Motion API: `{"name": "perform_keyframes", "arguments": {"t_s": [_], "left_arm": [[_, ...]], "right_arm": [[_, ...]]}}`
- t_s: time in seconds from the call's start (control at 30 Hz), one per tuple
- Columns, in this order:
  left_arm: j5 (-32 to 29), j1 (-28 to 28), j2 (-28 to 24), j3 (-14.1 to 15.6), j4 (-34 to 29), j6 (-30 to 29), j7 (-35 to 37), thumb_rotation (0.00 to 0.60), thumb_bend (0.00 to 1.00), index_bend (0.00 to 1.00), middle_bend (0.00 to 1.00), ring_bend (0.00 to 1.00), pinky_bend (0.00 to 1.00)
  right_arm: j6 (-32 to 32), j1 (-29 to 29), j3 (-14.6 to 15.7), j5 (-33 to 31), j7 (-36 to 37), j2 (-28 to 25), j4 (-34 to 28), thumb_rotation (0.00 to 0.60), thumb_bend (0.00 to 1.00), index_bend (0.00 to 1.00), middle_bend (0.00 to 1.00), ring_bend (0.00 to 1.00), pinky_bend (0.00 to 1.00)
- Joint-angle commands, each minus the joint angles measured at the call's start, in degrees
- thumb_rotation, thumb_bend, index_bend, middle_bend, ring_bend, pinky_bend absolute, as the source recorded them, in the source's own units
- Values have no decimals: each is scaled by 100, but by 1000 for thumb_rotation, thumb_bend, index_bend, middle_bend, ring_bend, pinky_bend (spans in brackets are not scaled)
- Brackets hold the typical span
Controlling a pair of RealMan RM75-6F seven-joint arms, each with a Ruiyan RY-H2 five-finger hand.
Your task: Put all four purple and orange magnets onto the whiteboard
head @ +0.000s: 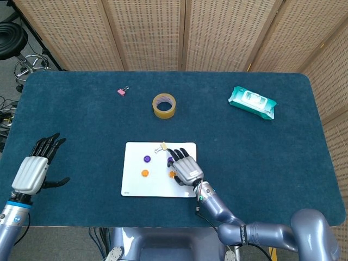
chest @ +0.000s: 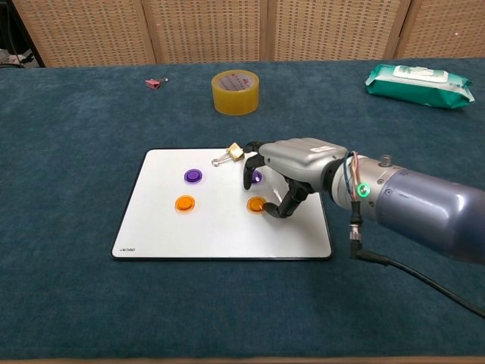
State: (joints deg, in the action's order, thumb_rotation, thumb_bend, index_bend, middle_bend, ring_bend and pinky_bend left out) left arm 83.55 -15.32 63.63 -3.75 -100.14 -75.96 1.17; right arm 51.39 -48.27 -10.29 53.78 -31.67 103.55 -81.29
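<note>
- My right robot hand (chest: 292,171) sits nearest me, arched over the right half of the whiteboard (chest: 151,227). Its fingers curl down with nothing in them; the fingertips (chest: 274,211) hang just beside the near orange magnet (chest: 256,203), and I cannot tell whether they touch it.
- All four magnets look to be lying on the whiteboard: that orange one, a second orange magnet (chest: 184,202) to its left, a purple magnet (chest: 193,176) further back, and another purple magnet (chest: 256,177) partly hidden under my fingers.
- I judge the placing done. The careful part now is lifting straight up, fingers spread clear, so I drag no magnet sideways.
- My left robot hand (head: 35,166) hovers well apart above the tabletop (head: 261,163) edge, fingers extended and holding nothing.
- A gold binder clip (chest: 228,155) lies on the whiteboard's far edge; I should avoid nudging it.
- Farther back sit the tape roll (chest: 236,92), a pink binder clip (chest: 155,83) and a wet-wipes pack (chest: 420,84).
</note>
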Motion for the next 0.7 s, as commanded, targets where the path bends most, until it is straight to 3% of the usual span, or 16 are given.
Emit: {"name": "perform_keyframes", "arguments": {"t_s": [0.03, 0.13, 0.43, 0.6, 0.63, 0.7], "left_arm": [[6, 4, -8, 1, -2, -5, 14, 600, 45, 109, 0, 0, 0], [10, 7, -13, 0, -3, -10, 29, 600, 45, 109, 0, 0, 0], [42, 22, 8, 4, 2, -53, -19, 600, 46, 104, 0, 0, 0], [100, 50, 73, 27, 47, -123, -117, 600, 45, 26, 0, 0, 0], [114, 57, 98, 30, 68, -144, -142, 600, 46, 8, 0, 0, 0], [136, 80, 157, 49, 125, -187, -235, 600, 45, 0, 0, 0, 0]], "right_arm": [[23, -1, 16, 18, 6, -20, -23, 600, 466, 300, 0, 0, 0], [99, 15, 15, 85, 31, -69, -138, 600, 466, 302, 0, 0, 0], [729, 272, 156, 820, 20, -808, -1261, 600, 466, 270, 0, 0, 0], [1223, 667, 339, 1358, 368, -1418, -1677, 600, 465, 144, 0, 0, 0], [1312, 748, 386, 1482, 470, -1519, -1700, 600, 451, 114, 0, 0, 0], [1595, 983, 489, 1732, 700, -1775, -1703, 600, 267, 32, 0, 0, 0]]}}
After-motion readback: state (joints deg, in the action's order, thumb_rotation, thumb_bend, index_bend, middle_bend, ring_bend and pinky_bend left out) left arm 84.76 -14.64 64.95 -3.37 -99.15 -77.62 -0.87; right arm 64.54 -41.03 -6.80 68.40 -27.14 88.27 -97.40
